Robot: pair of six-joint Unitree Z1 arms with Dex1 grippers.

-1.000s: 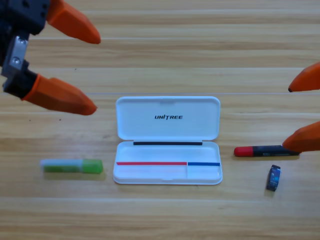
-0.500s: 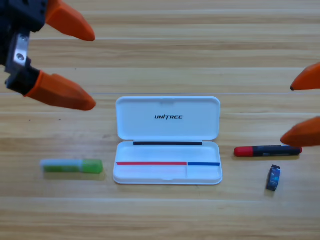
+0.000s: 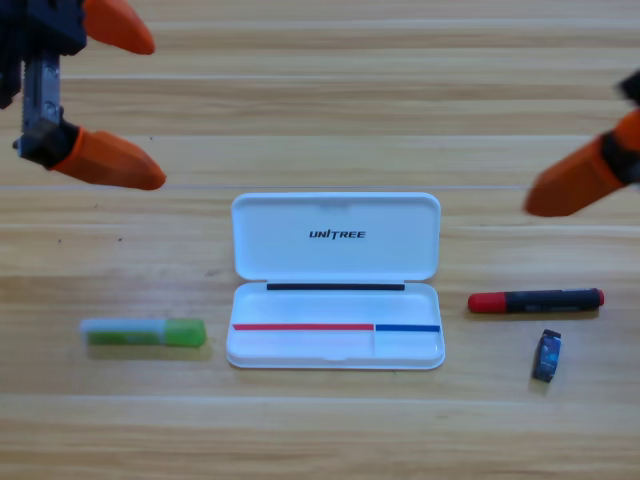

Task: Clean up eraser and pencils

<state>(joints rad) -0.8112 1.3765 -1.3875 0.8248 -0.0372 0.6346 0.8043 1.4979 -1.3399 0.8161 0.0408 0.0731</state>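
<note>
Left tool (image 3: 138, 105): black, with two orange jaws, at the upper left corner above the pale wooden worktop (image 3: 320, 120); the jaws stand wide apart and hold nothing.
Right tool (image 3: 580, 180): at the right edge, partly cut off; only one orange jaw shows clearly, so whether it is spread or closed cannot be told. It hangs above and apart from the marker, gripping nothing visible.
Case: a white plastic hinged case (image 3: 336, 282) lies open at the middle of the worktop, lid folded back away from the tray, the word UNITREE printed on the lid.
Green stick: a green pen-like stick with a whitish translucent end (image 3: 144, 332) lies flat to the left of the case, pale end pointing left, near the tray but not touching it.
Marker: a black marker with a red cap (image 3: 536, 300) lies flat to the right of the case, cap toward the case.
Eraser: a tiny dark blue-black rectangular eraser with a pale patch (image 3: 546, 356) sits just below the marker's right half, apart from it and outside the case.
</note>
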